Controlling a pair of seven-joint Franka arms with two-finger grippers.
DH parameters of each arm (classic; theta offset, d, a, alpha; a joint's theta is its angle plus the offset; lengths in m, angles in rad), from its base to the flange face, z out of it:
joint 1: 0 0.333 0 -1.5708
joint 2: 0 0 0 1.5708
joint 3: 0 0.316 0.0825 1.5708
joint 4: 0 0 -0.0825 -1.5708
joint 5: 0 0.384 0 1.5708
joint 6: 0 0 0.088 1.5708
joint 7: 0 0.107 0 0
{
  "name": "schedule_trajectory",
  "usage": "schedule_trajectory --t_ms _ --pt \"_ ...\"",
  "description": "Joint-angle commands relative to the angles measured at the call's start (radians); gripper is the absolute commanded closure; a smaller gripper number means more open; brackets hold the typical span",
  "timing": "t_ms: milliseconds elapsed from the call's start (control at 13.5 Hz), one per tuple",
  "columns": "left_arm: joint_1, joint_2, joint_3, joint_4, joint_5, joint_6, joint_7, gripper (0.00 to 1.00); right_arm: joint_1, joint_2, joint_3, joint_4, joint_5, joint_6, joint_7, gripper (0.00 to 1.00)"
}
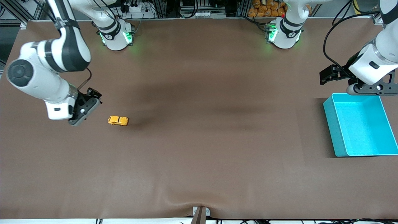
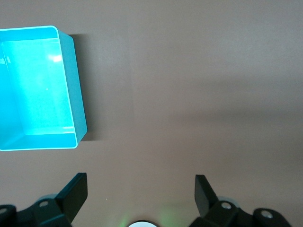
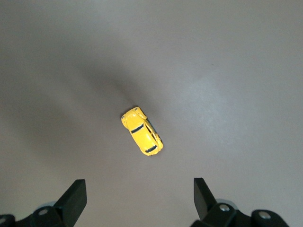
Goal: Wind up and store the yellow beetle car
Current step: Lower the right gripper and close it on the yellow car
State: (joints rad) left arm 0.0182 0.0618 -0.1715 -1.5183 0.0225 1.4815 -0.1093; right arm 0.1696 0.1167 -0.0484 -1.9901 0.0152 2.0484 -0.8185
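Yellow beetle car [image 1: 118, 120] on table just beside right tool [image 3: 137, 198], fingers spread, empty

Yellow beetle car [image 1: 118, 120] with dark windows, turquoise bin [image 1: 360, 128], brown table [image 1: 199, 155]

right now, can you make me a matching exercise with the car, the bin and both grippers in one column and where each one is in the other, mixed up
Things:
1. yellow beetle car
2. turquoise bin
3. left gripper
4. right gripper

Places:
A. at the left arm's end of the table, nothing in it
B. open, up beside the car
C. on its wheels on the table, toward the right arm's end
D. open, up by the bin's edge

Pairs: 1-C, 2-A, 3-D, 4-B
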Motion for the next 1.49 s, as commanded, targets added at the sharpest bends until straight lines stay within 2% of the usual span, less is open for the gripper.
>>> schedule_trajectory --t_ms 0,297,520,743,966,1115,1412 --pt "-0.001 0.007 -0.003 0.01 0.024 0.008 0.016 0.0 0.01 -0.009 -0.005 -0.088 -0.021 0.091 -0.089 0.0" --pt "0.0 0.007 -0.003 0.009 0.019 0.01 0.017 0.0 0.011 0.046 -0.005 -0.104 -0.021 0.119 -0.198 0.0" --pt "0.0 0.007 -0.003 0.01 0.017 0.011 0.016 0.0 0.043 0.067 -0.005 -0.151 -0.024 0.203 -0.202 0.0" --pt "0.002 0.009 -0.003 0.01 0.02 0.011 0.016 0.0 0.082 0.101 -0.005 -0.157 -0.116 0.277 -0.258 0.01" --pt "-0.003 0.015 -0.003 0.01 0.022 0.013 0.016 0.0 0.065 0.155 -0.005 -0.177 -0.116 0.352 -0.362 0.1" --pt "-0.003 0.016 -0.003 0.01 0.022 0.014 0.016 0.0 0.062 0.17 -0.005 -0.228 -0.116 0.439 -0.364 0.14" --pt "-0.003 0.016 -0.003 0.009 0.022 0.017 0.016 0.0 0.059 0.247 -0.005 -0.234 -0.115 0.512 -0.366 0.23"
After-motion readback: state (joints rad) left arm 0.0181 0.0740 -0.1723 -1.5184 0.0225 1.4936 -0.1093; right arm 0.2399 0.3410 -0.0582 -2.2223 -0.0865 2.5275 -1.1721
